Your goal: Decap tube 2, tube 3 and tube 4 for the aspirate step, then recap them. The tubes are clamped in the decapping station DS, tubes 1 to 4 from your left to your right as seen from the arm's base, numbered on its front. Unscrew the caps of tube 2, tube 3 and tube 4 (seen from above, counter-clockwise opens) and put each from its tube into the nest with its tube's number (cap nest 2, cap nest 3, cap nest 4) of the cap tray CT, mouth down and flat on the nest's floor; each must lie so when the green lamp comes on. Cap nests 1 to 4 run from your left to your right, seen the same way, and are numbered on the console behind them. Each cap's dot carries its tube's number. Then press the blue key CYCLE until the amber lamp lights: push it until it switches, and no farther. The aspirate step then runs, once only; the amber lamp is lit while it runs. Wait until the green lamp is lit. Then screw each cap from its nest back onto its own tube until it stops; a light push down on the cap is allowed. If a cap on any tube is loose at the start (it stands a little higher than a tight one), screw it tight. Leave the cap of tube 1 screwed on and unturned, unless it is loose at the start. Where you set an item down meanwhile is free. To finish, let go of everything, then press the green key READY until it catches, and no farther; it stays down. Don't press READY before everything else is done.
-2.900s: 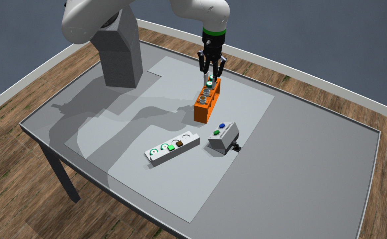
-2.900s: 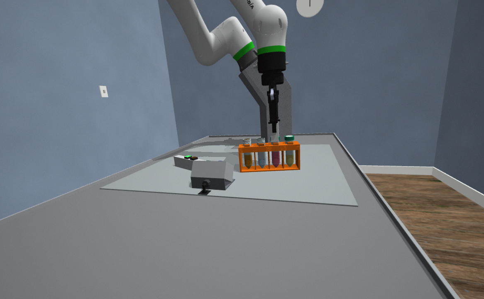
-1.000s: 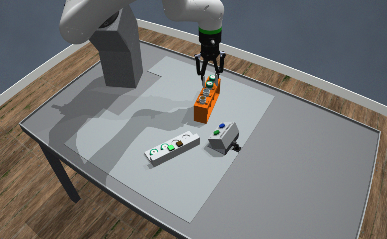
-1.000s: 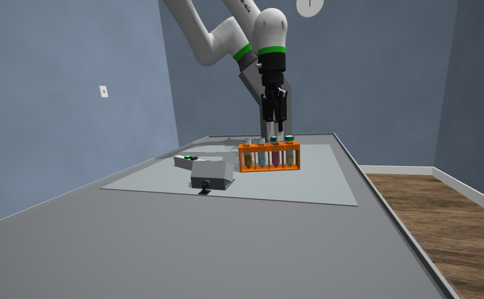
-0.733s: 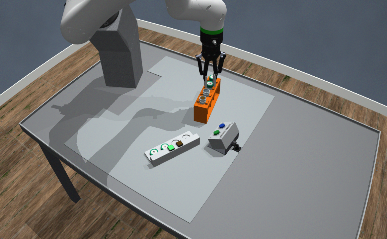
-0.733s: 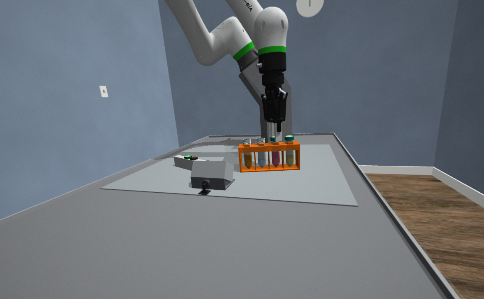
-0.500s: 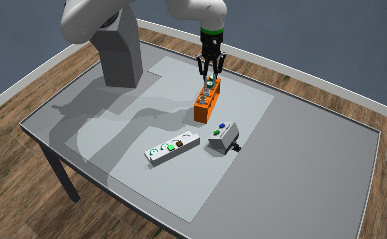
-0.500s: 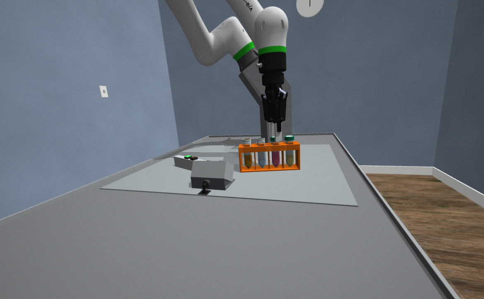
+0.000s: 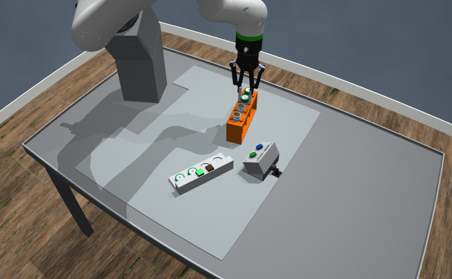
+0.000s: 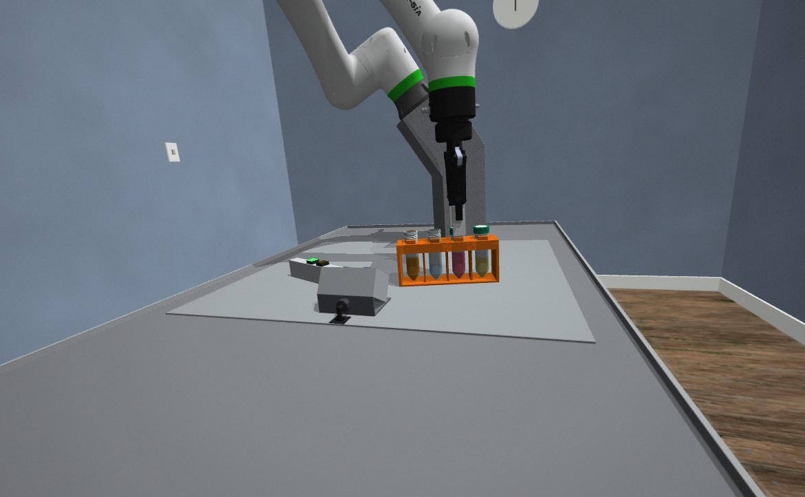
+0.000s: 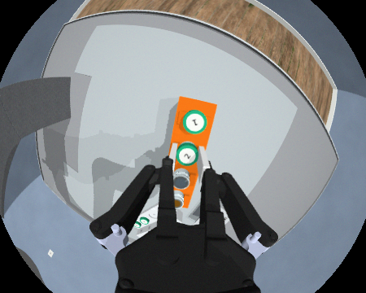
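Note:
The orange decapping station [image 9: 241, 117] holds four tubes. The two farther from the pedestal, tube 3 [image 9: 241, 107] and tube 4 [image 9: 236, 116], stand open with bare threads. Tube 1's cap [image 9: 247, 90] and tube 2's cap [image 9: 244, 98] sit on their tubes. My gripper [image 9: 245, 94] points straight down and is shut on tube 2's cap [image 11: 186, 155], one finger on each side; the finger hides most of this cap in the exterior view [image 10: 455, 227]. Two caps [image 9: 179, 177] [image 9: 192, 171] lie in the cap tray [image 9: 201, 172]. Its green lamp [image 9: 199, 171] is lit and its amber lamp [image 9: 209, 167] is dark.
The tray's two other nests [image 9: 206, 163] [image 9: 217, 159] are empty. The grey key box [image 9: 260, 159] with the blue key [image 9: 259, 146] and the green key [image 9: 252, 154] stands beside the tray. The arm's pedestal [image 9: 139, 62] rises at the table's back left.

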`<state>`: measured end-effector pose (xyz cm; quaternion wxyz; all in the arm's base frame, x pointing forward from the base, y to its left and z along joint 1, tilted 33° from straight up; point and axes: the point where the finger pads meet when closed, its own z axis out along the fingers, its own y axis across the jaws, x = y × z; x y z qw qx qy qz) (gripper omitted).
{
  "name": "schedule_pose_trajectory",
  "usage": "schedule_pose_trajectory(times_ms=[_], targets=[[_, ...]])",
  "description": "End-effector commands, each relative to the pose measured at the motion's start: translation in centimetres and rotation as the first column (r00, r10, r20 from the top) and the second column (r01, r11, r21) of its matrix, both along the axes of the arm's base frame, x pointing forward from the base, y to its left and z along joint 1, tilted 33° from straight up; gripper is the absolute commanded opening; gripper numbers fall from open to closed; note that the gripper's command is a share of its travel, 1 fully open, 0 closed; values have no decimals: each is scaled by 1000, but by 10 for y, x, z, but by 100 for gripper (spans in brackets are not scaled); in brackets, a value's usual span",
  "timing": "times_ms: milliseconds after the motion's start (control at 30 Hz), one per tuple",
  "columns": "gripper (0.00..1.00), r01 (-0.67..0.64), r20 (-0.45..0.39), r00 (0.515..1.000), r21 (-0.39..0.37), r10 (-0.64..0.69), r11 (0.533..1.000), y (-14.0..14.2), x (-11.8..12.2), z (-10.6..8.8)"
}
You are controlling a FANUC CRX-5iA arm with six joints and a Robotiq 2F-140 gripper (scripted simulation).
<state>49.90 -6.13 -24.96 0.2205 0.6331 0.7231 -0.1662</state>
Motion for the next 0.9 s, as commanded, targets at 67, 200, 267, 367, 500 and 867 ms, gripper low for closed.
schedule_pose_trajectory(times_ms=[67,200,267,367,500,867], targets=[[0,279,199,937,65,-287,958,0,0,0],[0,392,265,874,111,-408,913,0,0,-1],[0,459,302,823,144,-481,877,0,0,-1],[0,459,302,823,144,-481,877,0,0,-1],[0,459,302,823,144,-481,877,0,0,-1],[35,459,302,823,144,-481,877,0,0,-1]])
